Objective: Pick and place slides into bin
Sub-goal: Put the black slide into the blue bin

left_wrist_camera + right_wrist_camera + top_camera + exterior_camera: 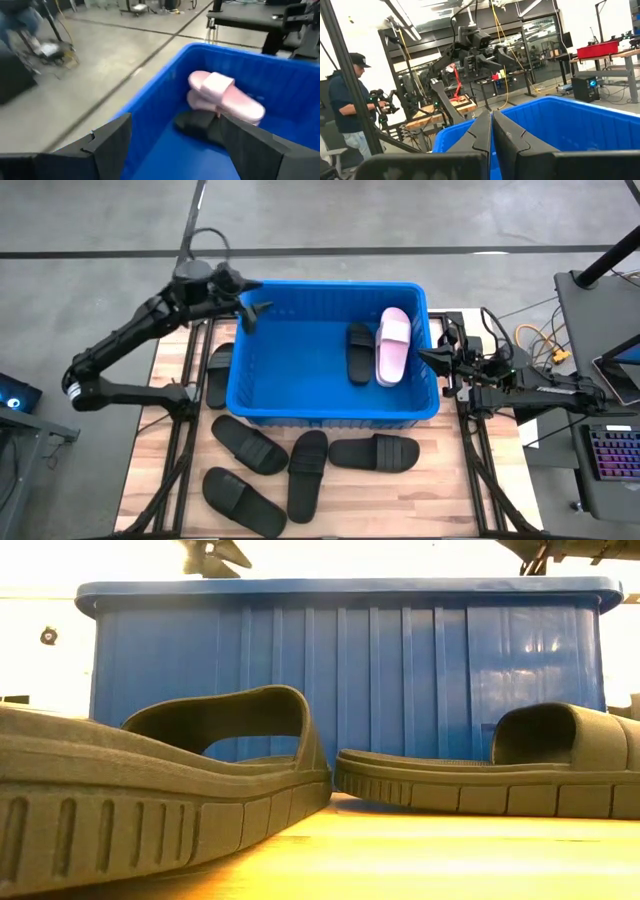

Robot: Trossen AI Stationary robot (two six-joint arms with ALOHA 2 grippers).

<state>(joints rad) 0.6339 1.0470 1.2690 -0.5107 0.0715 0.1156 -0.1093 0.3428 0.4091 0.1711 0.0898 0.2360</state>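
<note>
The blue bin stands mid-table and holds two pale pink slides stacked near its right wall and a black slide beside them. All show in the left wrist view, pink above black. Several black slides lie on the table in front of the bin, one to its left. My left gripper is open and empty over the bin's far left corner. My right gripper is shut and empty at the bin's right rim.
In the low view two black slides lie close in front of the bin's wall. A person stands beyond the table's left side. A keyboard and a stand are to the right of the table.
</note>
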